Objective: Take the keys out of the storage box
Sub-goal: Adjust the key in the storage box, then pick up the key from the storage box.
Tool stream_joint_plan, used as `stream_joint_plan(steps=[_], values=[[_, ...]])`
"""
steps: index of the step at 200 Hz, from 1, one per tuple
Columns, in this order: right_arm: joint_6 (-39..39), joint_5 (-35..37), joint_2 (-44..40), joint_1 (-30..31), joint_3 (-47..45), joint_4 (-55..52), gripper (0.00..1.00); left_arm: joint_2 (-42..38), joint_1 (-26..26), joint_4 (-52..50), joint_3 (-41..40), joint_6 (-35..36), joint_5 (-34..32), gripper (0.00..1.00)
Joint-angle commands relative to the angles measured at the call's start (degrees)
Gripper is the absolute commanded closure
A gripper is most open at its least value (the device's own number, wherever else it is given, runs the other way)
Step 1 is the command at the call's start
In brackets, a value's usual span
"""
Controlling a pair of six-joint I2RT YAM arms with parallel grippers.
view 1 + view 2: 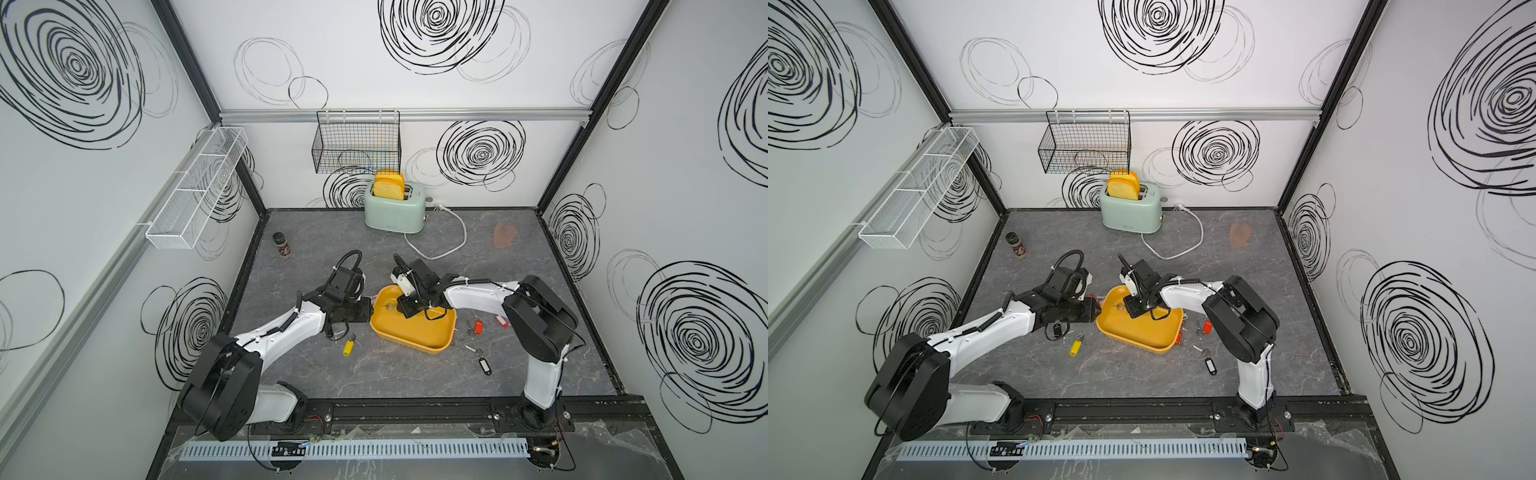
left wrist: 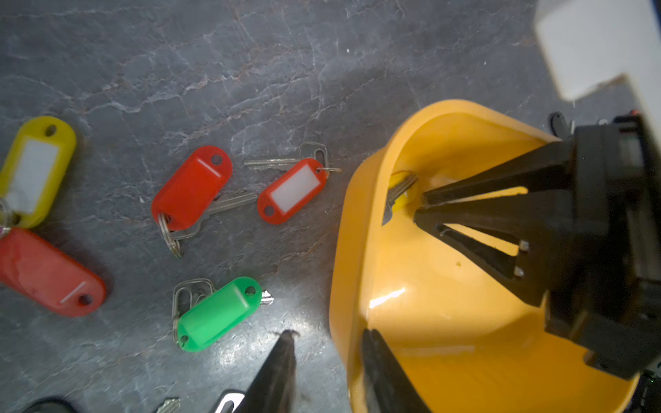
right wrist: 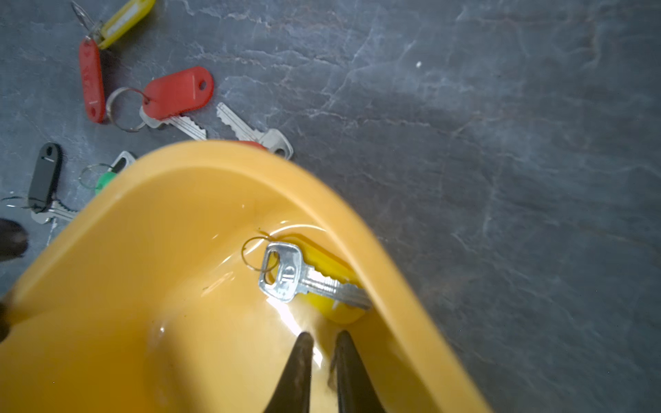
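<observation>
Two white-and-black robot arms [image 1: 291, 328] reach in from a rail at the near edge of a grey, stone-patterned table [image 1: 374, 374]. They meet at the storage box [image 1: 424, 332], a shallow mustard-yellow tray at mid-table.

At the box's edge, the left gripper [image 2: 327, 332] stands part open astride the wall, one finger inside and one outside. Bare table shows between the outer finger and the wall, so it grips nothing.

Inside the box, the right gripper [image 3: 324, 334] has its fingers almost together. It is empty, just short of the only silver key [image 3: 286, 275] still inside. That key lies on its yellow tag [image 3: 332, 311], tucked into a corner.

Other keys [image 2: 191, 189], tagged red, green, yellow and black, lie scattered on the table around the box.

The likely risk is that the flat key, hard against the wall, makes the fingers skid over it or jam it deeper. A push could also slide the unclamped box.

Only the right wrist view shows the key, ring and tag clearly; both top views give a mere speck. Only the left wrist view shows the left fingers straddling the wall.
</observation>
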Motion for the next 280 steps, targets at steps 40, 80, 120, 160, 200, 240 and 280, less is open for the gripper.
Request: stream_joint_plan(steps=[40, 80, 120, 160, 200, 240, 280], values=[[-2.39, -1.93, -3.73, 1.34, 1.07, 0.64, 0.66, 1.88, -0.57, -2.56, 1.03, 0.55, -1.53, 0.65], [-4.09, -0.41, -0.50, 2.42, 3.08, 0.94, 0.66, 1.75, -1.05, -2.63, 1.55, 0.47, -1.64, 0.64], [-5.68, 1.86, 1.40, 3.68, 4.56, 2.91, 0.63, 2.47, -2.37, -2.31, 1.77, 0.53, -1.36, 0.64], [-6.85, 3.18, 3.34, 4.10, 6.43, 3.38, 0.60, 2.18, -2.86, -2.28, 1.42, 0.36, -1.47, 0.64], [-8.10, 3.42, 6.15, 4.37, 8.92, 3.15, 0.60, 2.34, -2.95, -2.28, 1.50, 0.61, -1.47, 0.64], [-8.62, 4.11, 8.13, 5.10, 9.07, 3.31, 0.60, 2.42, -3.02, -2.13, 1.24, 0.64, -1.45, 0.64], [-8.85, 5.77, 9.03, 5.64, 8.94, 3.31, 0.64, 2.19, -3.03, -2.20, 1.07, 0.58, -1.53, 0.64]])
